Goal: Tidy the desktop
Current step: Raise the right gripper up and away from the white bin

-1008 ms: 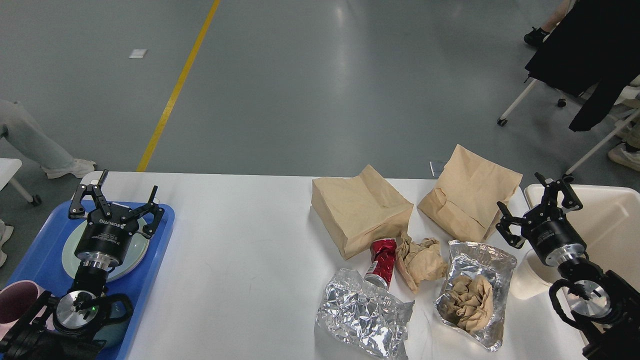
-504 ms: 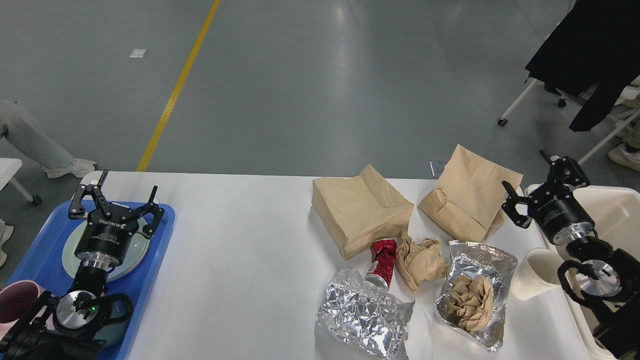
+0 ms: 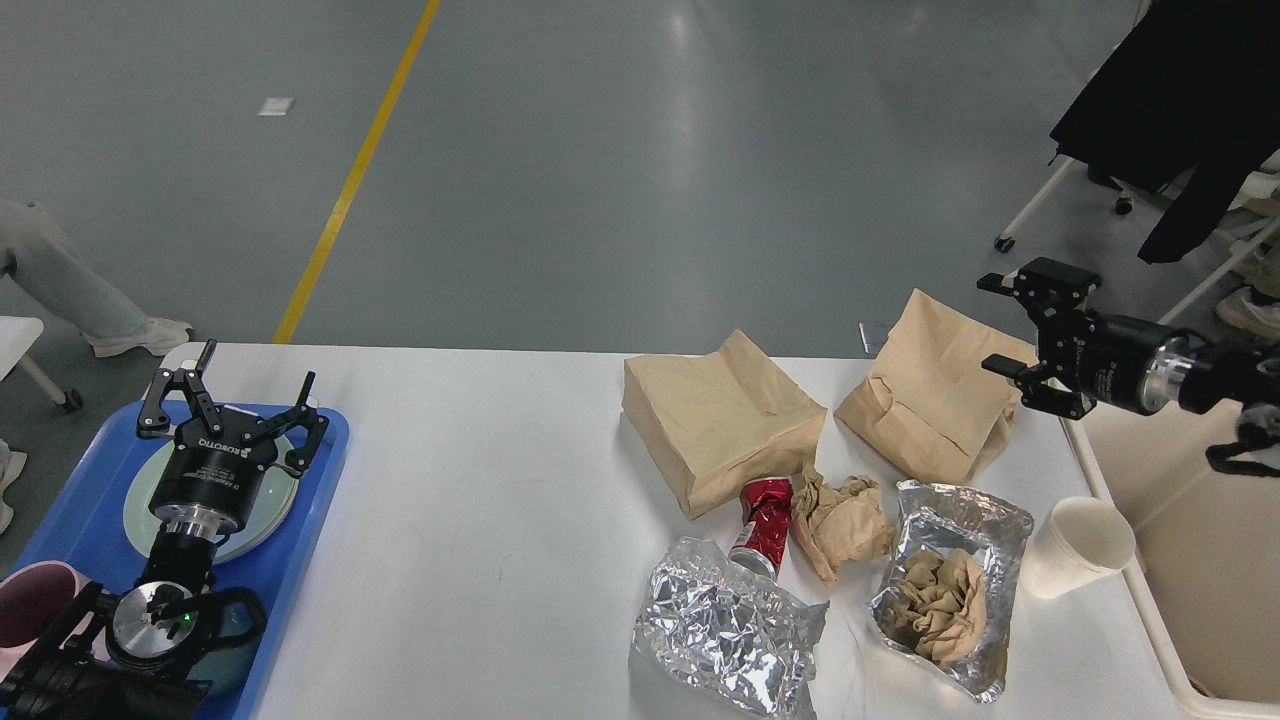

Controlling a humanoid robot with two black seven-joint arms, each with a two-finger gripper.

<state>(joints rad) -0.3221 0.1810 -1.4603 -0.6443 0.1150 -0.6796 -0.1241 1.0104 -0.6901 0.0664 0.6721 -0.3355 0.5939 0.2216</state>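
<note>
Two brown paper bags, matte and creased: one (image 3: 722,420) lying flat near the middle of the white surface (image 3: 480,500), the other (image 3: 935,400) propped at the far right edge. Just in front of the first bag, a crushed red metal can (image 3: 763,524), touching a crumpled wad of brown paper (image 3: 842,522). Nearer still, a shiny wrinkled sheet of foil (image 3: 725,635), and to its right a second foil piece (image 3: 952,580) cupped around another brown paper wad (image 3: 935,600). Beside that, a smooth white paper cup (image 3: 1078,546) tipped on its side, mouth toward the right. Surface itself smooth, plain, rounded at the corners, spanning most of the lower view between blue plastic tray (image 3: 300,540) on the left and cream plastic bin (image 3: 1190,520) on the right.

Left tool (image 3: 232,402) released, black fingers spread wide above a round pale-green plate (image 3: 272,500) on the tray; pink mug (image 3: 25,605) at the tray's near corner. Right tool (image 3: 1005,325) raised beside the propped bag's upper corner, pointing left, fingers apart, grasping nothing.
</note>
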